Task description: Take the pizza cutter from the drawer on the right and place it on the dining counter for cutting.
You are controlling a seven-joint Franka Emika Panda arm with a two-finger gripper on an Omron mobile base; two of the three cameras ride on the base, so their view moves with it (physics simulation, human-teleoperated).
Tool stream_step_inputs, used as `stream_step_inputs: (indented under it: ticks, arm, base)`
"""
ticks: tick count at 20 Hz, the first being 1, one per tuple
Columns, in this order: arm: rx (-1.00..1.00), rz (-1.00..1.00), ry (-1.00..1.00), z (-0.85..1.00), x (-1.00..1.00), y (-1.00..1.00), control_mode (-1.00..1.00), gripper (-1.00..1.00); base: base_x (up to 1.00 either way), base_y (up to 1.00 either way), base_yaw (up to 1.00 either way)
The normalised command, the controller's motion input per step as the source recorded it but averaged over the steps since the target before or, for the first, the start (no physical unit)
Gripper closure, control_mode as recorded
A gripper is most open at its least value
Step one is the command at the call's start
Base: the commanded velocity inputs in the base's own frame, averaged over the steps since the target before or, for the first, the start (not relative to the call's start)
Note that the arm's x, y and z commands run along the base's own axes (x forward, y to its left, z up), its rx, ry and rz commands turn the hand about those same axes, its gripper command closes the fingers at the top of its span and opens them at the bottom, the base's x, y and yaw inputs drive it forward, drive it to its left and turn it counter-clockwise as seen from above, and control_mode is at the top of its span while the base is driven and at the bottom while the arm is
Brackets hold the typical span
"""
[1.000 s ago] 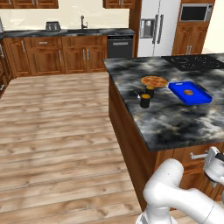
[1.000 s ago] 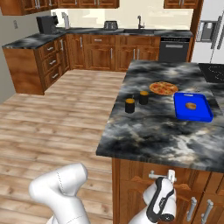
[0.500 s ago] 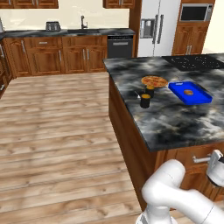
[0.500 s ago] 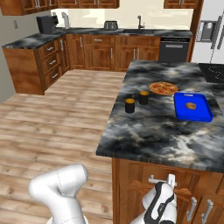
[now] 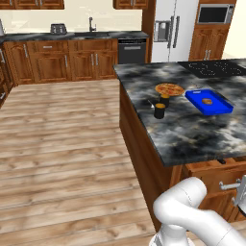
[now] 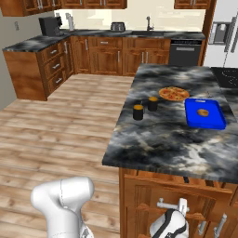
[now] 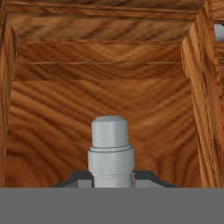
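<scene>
Under the near edge of the tabletop (image 5: 192,137) the drawer (image 5: 210,169) stands further out than a second ago: in both base views its silver handle (image 5: 229,185) has crept down the picture toward the camera, the gripper (image 7: 112,177) has gone with it, and a wider strip of the lighter orange-brown inside now shows. Nothing on the tabletop has shifted in that time. Across the dark marbled stone from left to right in the left base view stand two short dark shakers (image 5: 159,110), one just behind the other, then the round orange pizza (image 5: 169,89), then a blue tray (image 5: 215,106) with one small brown item on it, with the black cooktop (image 5: 214,68) behind them at the far end. Below, in the open strip of the drawer just beneath the stone's lip, lies a small dark piece (image 5: 222,162); it also shows in the right base view, but it is too small to tell whether it is the cutter, and no more of its look can be made out. Further right, the handle juts from the reddish-brown drawer front. In the hand view the dark fingers (image 7: 76,178) pinch that handle, which shows as a pale grey rounded stub rising between them against the recessed wood panel.
</scene>
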Motion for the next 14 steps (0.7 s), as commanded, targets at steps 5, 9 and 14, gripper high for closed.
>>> stream_step_inputs:
  ticks: [5,9,14]
  arm:
    - [0.0,0.0,0.01,0.0,-0.73,-0.16,-1.0,1.0]
    - [0.0,0.0,0.01,0.0,-0.74,-0.13,-1.0,1.0]
    - [0.0,0.0,0.0,-0.02,-0.79,-0.1,-1.0,1.0]
  base:
    - [0.0,0.0,0.0]
    - [0.0,0.0,0.0]
    - [0.0,0.0,0.0]
